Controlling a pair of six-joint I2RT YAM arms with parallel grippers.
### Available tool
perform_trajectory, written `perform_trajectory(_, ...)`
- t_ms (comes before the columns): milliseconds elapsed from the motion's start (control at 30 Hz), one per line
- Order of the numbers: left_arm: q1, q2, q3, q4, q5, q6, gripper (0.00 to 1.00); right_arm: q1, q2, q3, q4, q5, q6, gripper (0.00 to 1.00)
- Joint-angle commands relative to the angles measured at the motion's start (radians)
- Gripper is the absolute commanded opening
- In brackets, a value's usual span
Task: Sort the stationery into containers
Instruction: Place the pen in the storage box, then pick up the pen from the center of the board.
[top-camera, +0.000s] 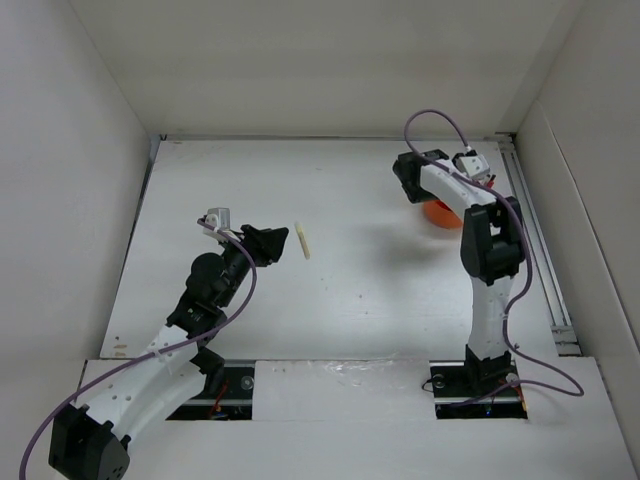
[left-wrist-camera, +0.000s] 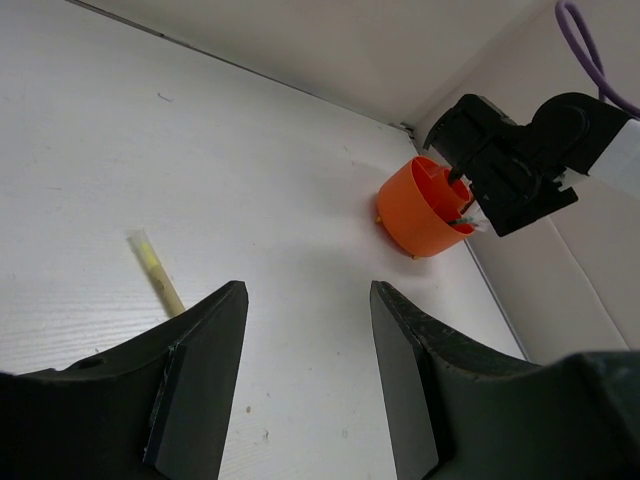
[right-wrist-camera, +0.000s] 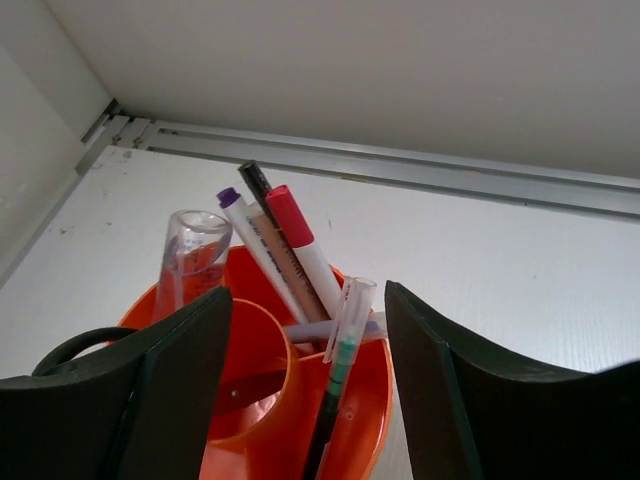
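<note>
The right pincer (right-wrist-camera: 308, 350) is hanging directly over the orange organiser (right-wrist-camera: 365, 410) at the far right of the desk (top-camera: 380, 300), its jaws standing wide and gripping nothing. A clear-capped pen (right-wrist-camera: 345, 335) is leaning in the compartment between them. It seems to be touching neither finger, though its lower end is hidden, so I cannot be sure it is fully seated. A pink-capped pen (right-wrist-camera: 290, 215) and others are standing in the compartment behind.

The step looks like a release. To finish it well, the arm should be rising straight up with the jaws wide, since any sideways drift risks catching the leaning pen or tipping the organiser.

The left pincer (left-wrist-camera: 307, 330) is hovering low over the desk, half open and empty. The pale yellow marker (left-wrist-camera: 155, 265) is lying flat just beyond its left finger, well apart from the organiser. It appears to be the one piece outside the organiser, and closing across its width, near the middle, looks best.
</note>
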Motion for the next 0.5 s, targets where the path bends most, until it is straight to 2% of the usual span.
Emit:
perform_trajectory(0,0.005,-0.004,-0.012,0.055,0.01,-0.008,0.48,0.03,-0.099,0.039,-0.062,0.028,-0.015,0.69)
perform_trajectory(100,0.005,-0.004,-0.012,0.055,0.01,-0.008,0.48,0.087,-0.125,0.05,-0.046,0.019,-0.046,0.69)
perform_trajectory(200,0.005,-0.004,-0.012,0.055,0.01,-0.008,0.48,0.171,-0.156,0.061,0.053,0.007,-0.166,0.7)
perform_trajectory(267,0.005,-0.013,-0.012,0.055,-0.009,-0.008,0.48,0.22,-0.183,0.043,0.188,-0.021,-0.395,0.69)
perform_trajectory(333,0.005,-0.013,-0.012,0.044,-0.018,-0.008,0.48,0.286,-0.24,-0.035,0.54,-0.137,-0.619,0.67)
perform_trajectory(367,0.005,-0.023,-0.012,0.044,-0.018,-0.008,0.48,0.303,-0.27,-0.087,0.693,-0.204,-0.892,0.66)
perform_trajectory(400,0.005,-0.024,-0.012,0.035,-0.027,0.001,0.48,0.314,-0.301,-0.133,0.819,-0.421,-0.978,0.66)
perform_trajectory(433,0.005,-0.033,-0.012,0.035,-0.036,0.001,0.48,0.314,-0.359,-0.208,0.98,-0.561,-1.031,0.66)
perform_trajectory(467,0.005,-0.033,-0.012,0.035,-0.036,0.001,0.48,0.314,-0.386,-0.239,1.038,-0.705,-1.087,0.66)
